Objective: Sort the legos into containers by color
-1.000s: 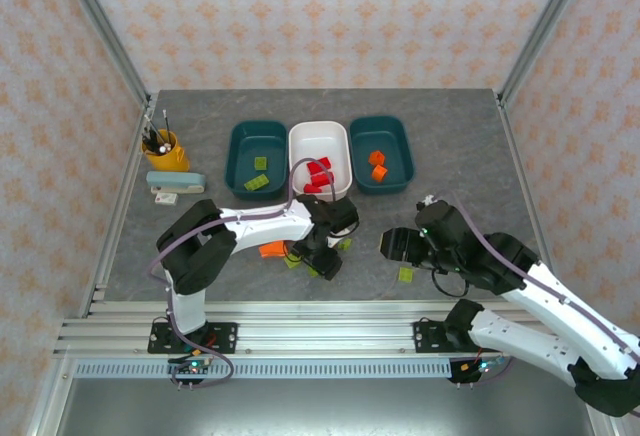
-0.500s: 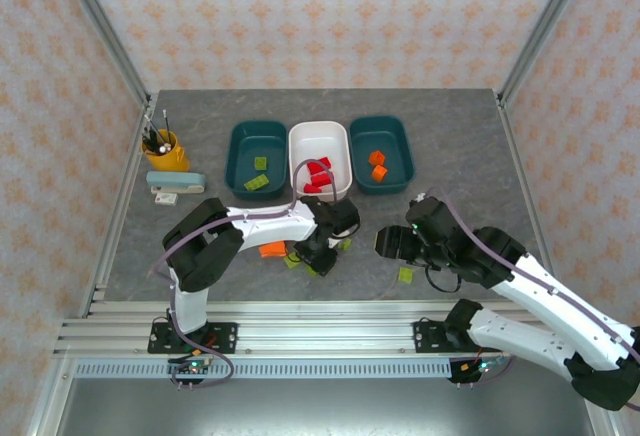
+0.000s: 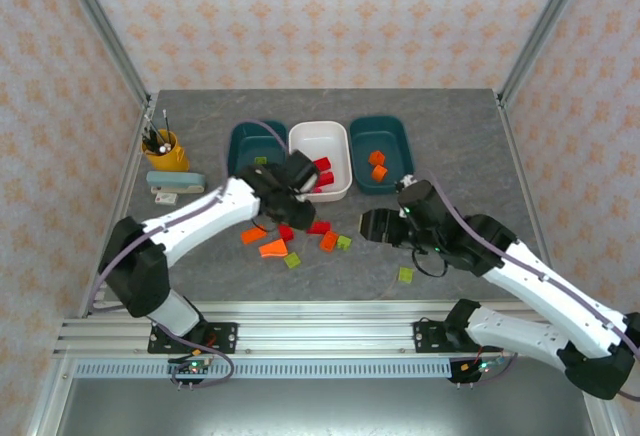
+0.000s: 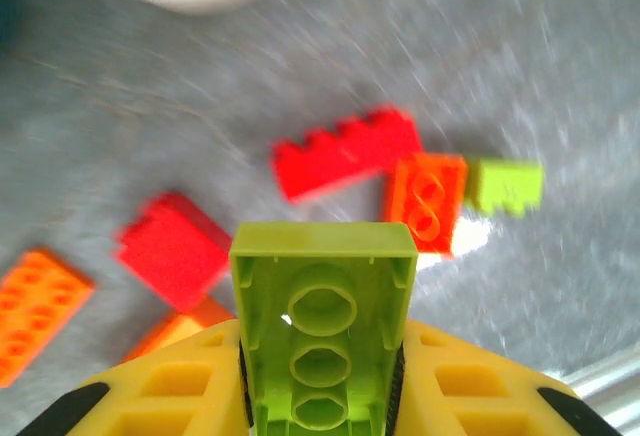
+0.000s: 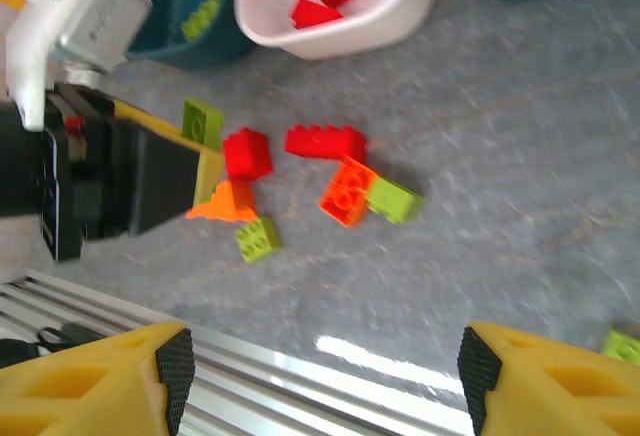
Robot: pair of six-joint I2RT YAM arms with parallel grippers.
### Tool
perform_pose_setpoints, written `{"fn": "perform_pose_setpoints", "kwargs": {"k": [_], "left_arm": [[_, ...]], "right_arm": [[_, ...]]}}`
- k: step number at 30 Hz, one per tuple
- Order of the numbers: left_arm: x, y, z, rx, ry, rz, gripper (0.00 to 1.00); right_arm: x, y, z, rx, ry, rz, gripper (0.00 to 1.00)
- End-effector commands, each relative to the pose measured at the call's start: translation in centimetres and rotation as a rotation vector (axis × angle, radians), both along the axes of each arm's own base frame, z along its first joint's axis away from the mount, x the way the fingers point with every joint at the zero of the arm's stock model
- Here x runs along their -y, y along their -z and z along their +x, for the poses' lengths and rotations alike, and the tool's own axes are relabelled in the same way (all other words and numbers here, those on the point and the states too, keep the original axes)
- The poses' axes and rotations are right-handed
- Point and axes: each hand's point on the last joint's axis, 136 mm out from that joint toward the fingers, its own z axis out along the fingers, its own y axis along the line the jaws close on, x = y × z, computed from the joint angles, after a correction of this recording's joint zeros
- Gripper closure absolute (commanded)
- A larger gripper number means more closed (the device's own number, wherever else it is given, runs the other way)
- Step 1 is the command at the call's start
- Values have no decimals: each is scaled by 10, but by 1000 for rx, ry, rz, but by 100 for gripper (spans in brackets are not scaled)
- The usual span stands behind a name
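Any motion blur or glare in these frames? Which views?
Left wrist: table and loose bricks motion-blurred, held lime brick sharp, small glare patch beside the orange brick. Right wrist: mildly soft, glare streak on the table. Top external: left gripper and forearm motion-blurred, the rest sharp, evenly lit.

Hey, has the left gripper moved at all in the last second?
Yes. In the top view the left gripper has swung left and away from the table's near edge, closer to the white tray, shut on a lime green brick.
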Motion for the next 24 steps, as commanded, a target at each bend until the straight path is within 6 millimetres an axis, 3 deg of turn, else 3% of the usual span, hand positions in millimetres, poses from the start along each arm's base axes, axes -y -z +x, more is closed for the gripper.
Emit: {"fn": "perform_pose_setpoints", "kwargs": {"k": [1,5,9,13,18,24], "left_arm": [[-31,-10,27,-9,-158,-22,67],[-62,-14,79,5,-309,-74,67],[-82,-3,129,-16,-407,-111,67],[-92,18,164,-56,-430,-84,67],[-93,39,187,-94,-430,-89,66],[-95,60,190,-138,-426,-58,61]], "right_arm": [[-38,-38,29,135,-54,110,27],[-70,-49,53,157,-93,111,27],[-92,-46,76,130,-111,85,27],[-106,-42,94,94,-102,92,27],[-113,-36,106,62,-97,101,27],[-113,-20,110,8,-89,94,27]]}}
